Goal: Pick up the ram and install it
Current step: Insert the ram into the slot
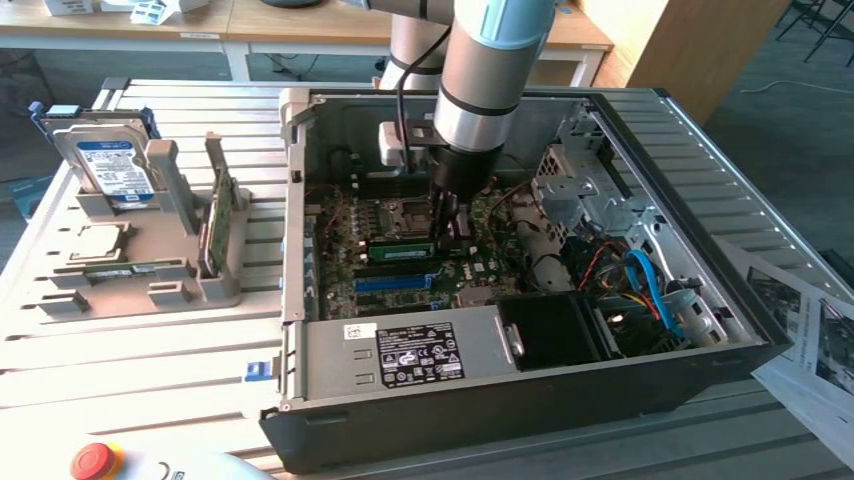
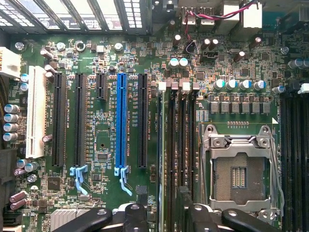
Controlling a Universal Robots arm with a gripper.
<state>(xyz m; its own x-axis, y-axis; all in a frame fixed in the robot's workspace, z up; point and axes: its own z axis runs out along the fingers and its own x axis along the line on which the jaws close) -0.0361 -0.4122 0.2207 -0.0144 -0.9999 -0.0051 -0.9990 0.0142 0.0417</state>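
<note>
The ram [image 1: 400, 250], a narrow green stick with a pale label, stands on edge in a memory slot on the motherboard [image 1: 387, 215] inside the open computer case [image 1: 534, 400]. My gripper [image 1: 458, 232] reaches down into the case over the end of the stick nearer the exterior view's right. In the wrist view the ram [image 2: 164, 145] shows edge-on as a thin line in the slot beside the empty processor socket [image 2: 239, 176]. My gripper [image 2: 164, 220] is open, its black fingers [image 2: 130, 216] standing apart on either side of the stick without touching it.
A grey holder [image 1: 160, 280] on the exterior view's left carries a blue-labelled hard drive [image 1: 107, 165], a green board on edge [image 1: 214, 220] and a processor chip [image 1: 96, 242]. The power supply [image 1: 414, 355], a black block [image 1: 554, 330] and loose cables [image 1: 641, 280] crowd the case's near side.
</note>
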